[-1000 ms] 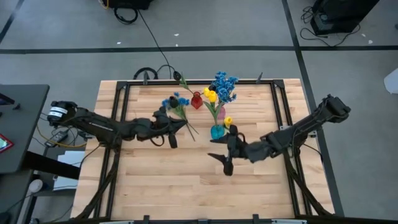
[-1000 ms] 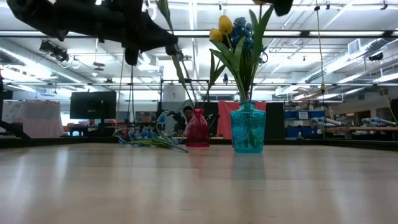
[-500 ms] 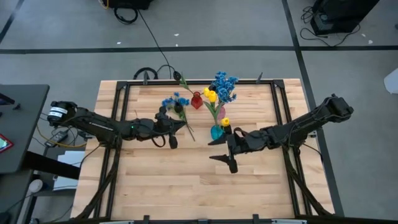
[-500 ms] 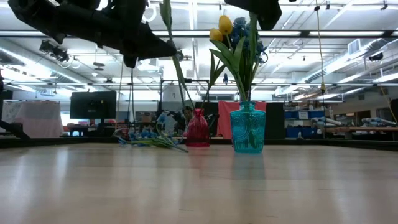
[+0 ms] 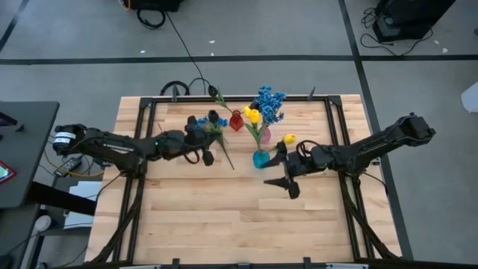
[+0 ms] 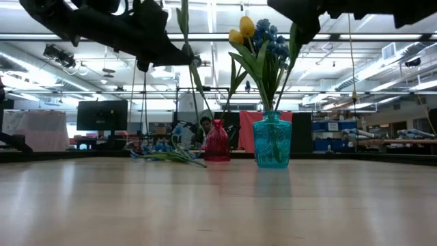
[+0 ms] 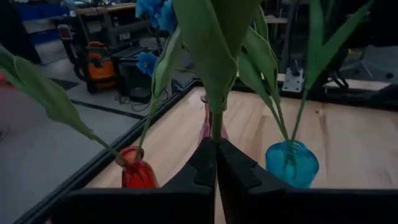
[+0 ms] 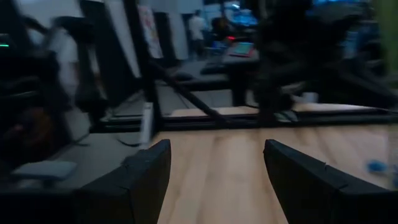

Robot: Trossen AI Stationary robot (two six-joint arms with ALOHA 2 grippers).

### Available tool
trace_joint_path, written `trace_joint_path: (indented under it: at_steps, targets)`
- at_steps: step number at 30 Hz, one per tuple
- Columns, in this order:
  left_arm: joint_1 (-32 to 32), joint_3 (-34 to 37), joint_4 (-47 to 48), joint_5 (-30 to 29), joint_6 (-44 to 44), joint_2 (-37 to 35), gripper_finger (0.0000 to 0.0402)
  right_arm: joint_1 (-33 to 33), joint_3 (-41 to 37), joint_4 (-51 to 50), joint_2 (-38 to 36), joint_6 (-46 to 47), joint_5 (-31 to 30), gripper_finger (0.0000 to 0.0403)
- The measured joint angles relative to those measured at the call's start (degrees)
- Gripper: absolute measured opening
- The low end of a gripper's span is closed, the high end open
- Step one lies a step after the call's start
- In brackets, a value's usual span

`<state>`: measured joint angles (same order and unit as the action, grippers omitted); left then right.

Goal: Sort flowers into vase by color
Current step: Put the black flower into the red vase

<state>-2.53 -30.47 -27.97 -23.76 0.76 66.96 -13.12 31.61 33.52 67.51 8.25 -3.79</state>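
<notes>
Left end effector (image 7: 216, 163) pinches a light, floppy flower stem (image 7: 215, 124) low, probably top-heavy; right end effector (image 8: 214, 180) gapes empty.

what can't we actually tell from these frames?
- Bloom of the stem in the left gripper: cut off by the top edge of the left wrist view; small in the high view.
- Right gripper: its wrist view is blurred, showing only open jaws over bare wood.
- Flowers lying on the table: too small and distant in the low view to count.
</notes>
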Motion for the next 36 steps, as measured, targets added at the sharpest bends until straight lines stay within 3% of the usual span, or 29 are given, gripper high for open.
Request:
trace_joint_path:
  at_steps: [3,15,20,22,30,36]
  targets:
    - [-1.1,-0.1,0.0,0.9,-1.4,0.0,0.001,0.2,-1.5,5.3,2.1,-0.1,3.3,0.0267]
    - [-5.6,-4.6,3.7,10.1,-4.9,-7.5,0.001,0.2,-1.5,9.7,4.3,-1.1,0.4,0.0267]
    - [-6.1,-4.7,1.2,10.8,-7.5,-7.5,0.001,0.5,-0.6,12.5,3.4,-1.1,0.9,0.0267]
    - [-6.4,-4.7,0.9,10.8,-8.1,-7.5,0.001,0.2,0.6,9.4,2.2,-0.2,1.0,0.0267]
    - [-8.5,-4.7,-0.5,12.7,-8.6,-7.2,0.001,-3.2,5.9,-26.5,-7.8,7.5,-5.5,0.0267]
    - [-9.9,-4.7,-2.4,12.7,-8.8,-4.1,0.001,-6.2,5.9,-28.6,-11.6,8.2,-3.1,0.0267]
